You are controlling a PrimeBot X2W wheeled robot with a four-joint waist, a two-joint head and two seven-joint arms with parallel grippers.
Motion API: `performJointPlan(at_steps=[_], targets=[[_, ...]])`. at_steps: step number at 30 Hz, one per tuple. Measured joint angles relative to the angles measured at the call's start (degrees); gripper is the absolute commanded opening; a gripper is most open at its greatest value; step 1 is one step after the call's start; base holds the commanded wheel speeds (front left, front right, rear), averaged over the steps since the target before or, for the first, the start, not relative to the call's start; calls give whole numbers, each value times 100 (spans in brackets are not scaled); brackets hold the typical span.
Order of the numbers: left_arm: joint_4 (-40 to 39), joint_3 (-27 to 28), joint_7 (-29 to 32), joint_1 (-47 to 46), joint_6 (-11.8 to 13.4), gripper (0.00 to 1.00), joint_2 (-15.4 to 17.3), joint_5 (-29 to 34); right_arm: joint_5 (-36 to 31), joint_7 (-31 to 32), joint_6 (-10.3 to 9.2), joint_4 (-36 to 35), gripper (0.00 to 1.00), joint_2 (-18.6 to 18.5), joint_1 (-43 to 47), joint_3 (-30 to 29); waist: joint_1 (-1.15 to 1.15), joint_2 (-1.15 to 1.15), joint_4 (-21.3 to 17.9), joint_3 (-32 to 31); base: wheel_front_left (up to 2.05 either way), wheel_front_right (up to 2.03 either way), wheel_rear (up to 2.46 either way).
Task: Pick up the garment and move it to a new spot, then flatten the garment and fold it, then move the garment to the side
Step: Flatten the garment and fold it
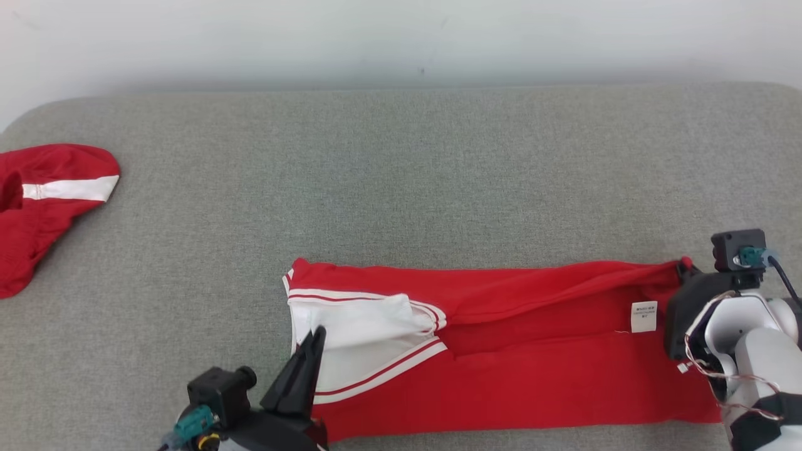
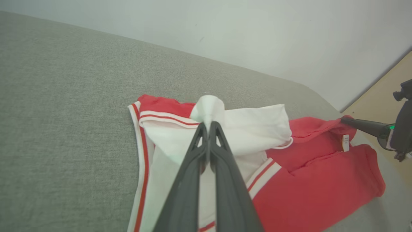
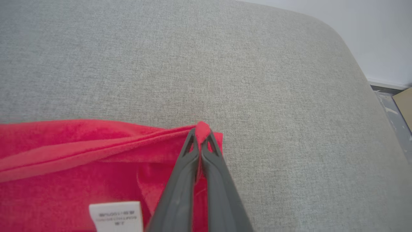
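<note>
As left gripper (image 2: 208, 125) pinches white panel (image 2: 254, 129) of garment (image 1: 551, 376), right gripper (image 3: 201, 137) clamped on red corner (image 3: 202, 127)

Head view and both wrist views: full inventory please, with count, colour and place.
surface: 1, grey fabric, spanning the head view
wall: 1, white, behind the surface
garment: 1, red with white panel and striped trim, near edge of the surface
label: 1, white, on the garment's right end
second garment: 1, red with white band, surface's left edge
left pincer: 1, dark, shut on the garment's white panel
right pincer: 1, dark, shut on the garment's red right corner
</note>
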Motion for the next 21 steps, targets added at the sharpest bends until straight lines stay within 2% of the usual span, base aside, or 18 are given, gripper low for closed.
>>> performJointPlan(at_steps=[8, 9, 10, 11, 12, 13, 14, 21], targets=[[192, -54, 1, 266, -4, 0, 5, -64, -208, 165, 0, -197, 0, -116, 298, 124, 1, 0, 1, -69, 0, 0, 0], [213, -52, 1, 285, -4, 0, 4, -70, -199, 180, 0, -238, 34, -123, 342, 164, 1, 0, -3, -74, 0, 0, 0], [234, -47, 1, 298, -4, 0, 4, -73, -175, 205, 0, -277, 97, -132, 383, 202, 1, 0, -8, -79, 0, 0, 0], [234, -47, 1, 298, -4, 7, 4, -73, -175, 205, 0, -277, 100, -132, 383, 202, 1, 0, -8, -79, 0, 0, 0], [255, -38, 1, 309, -4, 32, 4, -73, -159, 232, 0, -308, 100, -144, 417, 232, 1, 0, -14, -84, 0, 0, 0], [274, -30, 1, 328, -4, 94, 2, -71, -127, 250, 0, -347, 100, -158, 457, 256, 1, 0, -20, -90, 0, 0, 0], [310, -22, 0, 350, 2, 100, 0, -67, -108, 281, 0, -389, 100, -177, 500, 275, 1, 0, -26, -96, 0, 0, 0], [439, 137, 0, 495, 100, 100, -22, 19, 35, 385, 0, -698, 100, -272, 802, 341, 1, 0, -53, -217, 0, 0, 0]])
